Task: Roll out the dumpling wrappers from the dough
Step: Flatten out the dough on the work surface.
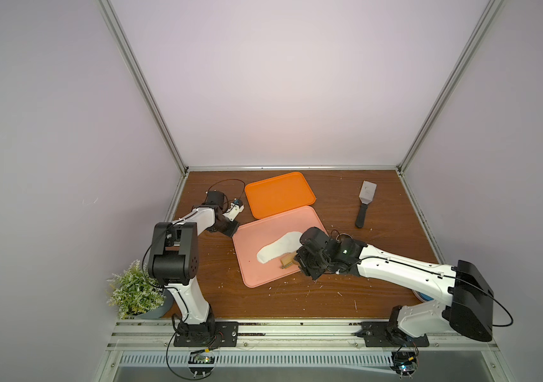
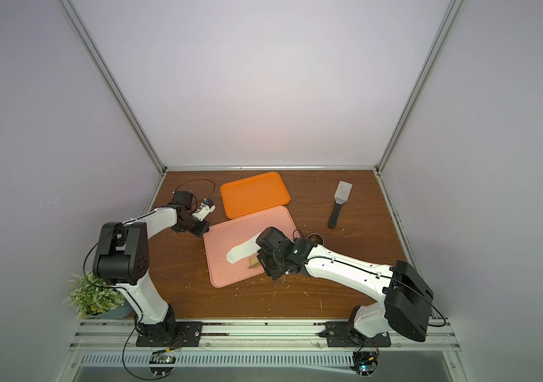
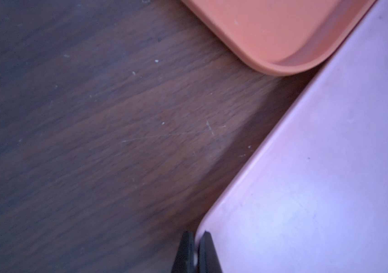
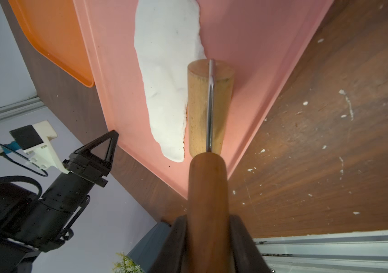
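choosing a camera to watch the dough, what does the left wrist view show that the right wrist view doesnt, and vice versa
Left wrist only: a close look at the rim of the pale pink plastic tray pinched between the shut tips of the left end effector.

Right wrist only: the long white flattened dough sheet, the wooden rolling pin at its edge, held by the right end effector, and a green potted plant.

Both: the pink tray, the orange plastic tray beside it, the brown wooden table, and the left end effector.

Top views look down; wrist views (close) share pink tray.
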Controlling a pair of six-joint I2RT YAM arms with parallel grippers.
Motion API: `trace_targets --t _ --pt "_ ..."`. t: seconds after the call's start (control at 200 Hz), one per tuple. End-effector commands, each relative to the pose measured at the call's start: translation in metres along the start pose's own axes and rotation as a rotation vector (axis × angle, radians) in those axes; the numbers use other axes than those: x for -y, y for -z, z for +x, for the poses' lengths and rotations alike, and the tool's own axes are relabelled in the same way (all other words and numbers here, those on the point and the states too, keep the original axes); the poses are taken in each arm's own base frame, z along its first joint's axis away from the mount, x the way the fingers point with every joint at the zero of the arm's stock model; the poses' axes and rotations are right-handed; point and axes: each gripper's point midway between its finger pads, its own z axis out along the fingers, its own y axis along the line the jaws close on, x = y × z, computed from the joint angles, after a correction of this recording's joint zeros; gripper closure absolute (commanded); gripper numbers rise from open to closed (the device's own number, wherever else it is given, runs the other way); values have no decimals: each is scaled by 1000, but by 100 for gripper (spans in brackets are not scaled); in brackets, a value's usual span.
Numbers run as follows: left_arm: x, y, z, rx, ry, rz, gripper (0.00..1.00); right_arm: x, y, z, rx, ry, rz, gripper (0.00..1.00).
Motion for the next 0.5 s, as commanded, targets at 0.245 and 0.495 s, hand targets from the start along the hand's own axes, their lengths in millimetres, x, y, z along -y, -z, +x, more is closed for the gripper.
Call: trace_targets --t 0.245,0.495 --pt "2 -41 76 -252 54 -14 100 -81 8 8 22 110 -194 100" --pt "2 -41 77 -255 54 -15 100 -80 -20 6 -4 74 -172 100"
